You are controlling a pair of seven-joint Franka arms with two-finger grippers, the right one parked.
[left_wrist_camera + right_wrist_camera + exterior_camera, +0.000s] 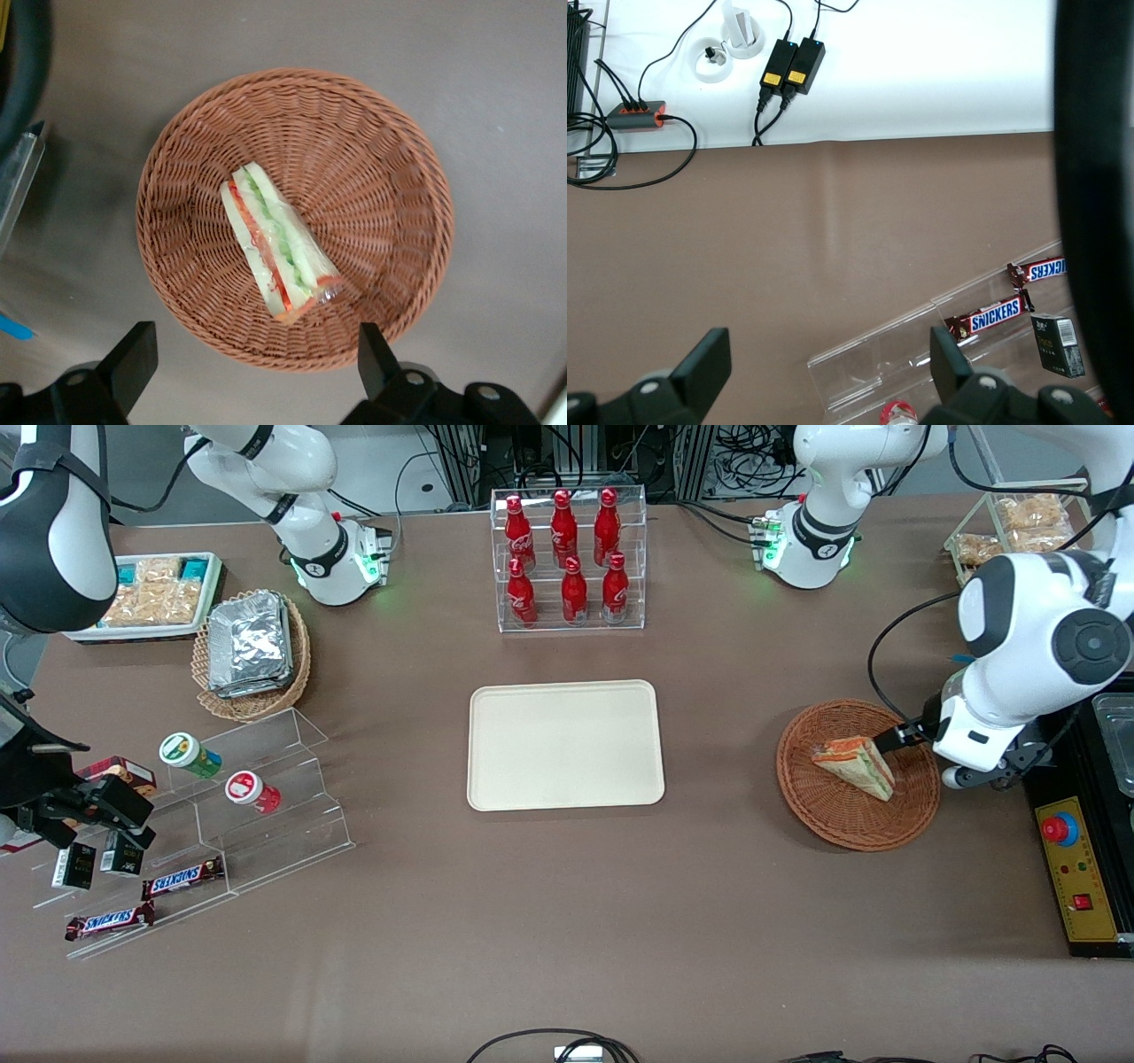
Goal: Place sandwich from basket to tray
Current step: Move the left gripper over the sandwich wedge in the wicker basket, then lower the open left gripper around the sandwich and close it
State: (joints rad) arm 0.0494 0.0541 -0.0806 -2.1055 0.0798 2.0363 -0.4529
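Note:
The sandwich (855, 766), a pale wedge with red-orange and green layers, lies in the round reddish-brown basket (802, 784) toward the working arm's end of the table. In the left wrist view the sandwich (276, 243) rests across the middle of the basket (372, 168). My left gripper (897, 737) hovers over the basket's middle, above the sandwich. Its fingers (133, 354) are spread wide, open and empty, high above the sandwich. The cream-beige tray (565, 744) lies bare at the table's middle.
A clear rack of red bottles (567, 558) stands farther from the front camera than the tray. A tan basket of foil packets (251, 646), a white snack tray (159, 593) and acrylic steps with candy bars (182, 879) lie toward the parked arm's end. A black control box (1076, 868) sits beside the basket.

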